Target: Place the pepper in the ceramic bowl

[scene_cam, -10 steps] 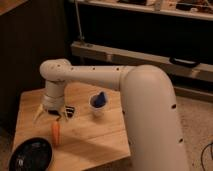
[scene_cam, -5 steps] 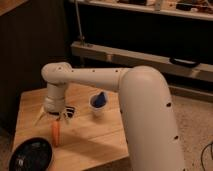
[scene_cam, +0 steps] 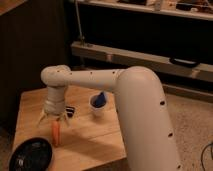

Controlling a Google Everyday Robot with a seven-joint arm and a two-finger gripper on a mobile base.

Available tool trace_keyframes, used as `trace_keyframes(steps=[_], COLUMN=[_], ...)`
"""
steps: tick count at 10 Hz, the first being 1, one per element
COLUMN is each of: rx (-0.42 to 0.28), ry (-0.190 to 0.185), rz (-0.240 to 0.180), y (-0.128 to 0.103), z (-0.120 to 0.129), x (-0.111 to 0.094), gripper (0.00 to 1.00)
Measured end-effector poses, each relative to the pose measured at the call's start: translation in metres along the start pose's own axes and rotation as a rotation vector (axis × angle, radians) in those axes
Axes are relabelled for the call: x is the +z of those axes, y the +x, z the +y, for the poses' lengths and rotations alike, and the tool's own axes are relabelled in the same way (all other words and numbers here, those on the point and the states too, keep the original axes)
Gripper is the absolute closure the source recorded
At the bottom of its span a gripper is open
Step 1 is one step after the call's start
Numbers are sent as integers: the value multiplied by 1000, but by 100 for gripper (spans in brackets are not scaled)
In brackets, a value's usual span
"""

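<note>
Lowered since a second ago: gripper [scene_cam: 53, 119], still well above the desk [scene_cam: 95, 137], at the far end of the pepper [scene_cam: 55, 134]. Spread wide, fingers splayed, nothing pinched yet. No change in the pepper's own place: flat on the wood in the front left part of the desk, lengthwise roughly toward the camera, just up and right of the ceramic bowl [scene_cam: 30, 155].

Probably light and fairly firm, with a smooth skin. Slim and tapered, so apt to roll on the wood or slip out of a squeeze near the thin tip. Best taken across the thicker part, jaws square to its length, closed gently and low enough to catch it before any rolling. Not especially fragile, yet no call for a hard grip.

Dark and shallow, that ceramic bowl, at the front left corner of the desk and close to the pepper. Seemingly empty, though hard to be sure given the dark inside. Farther back and to the right, a white cup [scene_cam: 97, 107] with something blue [scene_cam: 101, 98] standing in it, well away from the short way to the bowl. Between cup and gripper, a small black object [scene_cam: 70, 111] on the wood, not identifiable.
</note>
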Motion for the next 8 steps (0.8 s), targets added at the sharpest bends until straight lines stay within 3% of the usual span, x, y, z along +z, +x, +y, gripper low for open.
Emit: trace_keyframes(steps=[8], rx=[41], ry=[-6], rz=[-15], y=[7], z=[9], x=[17], gripper=[20])
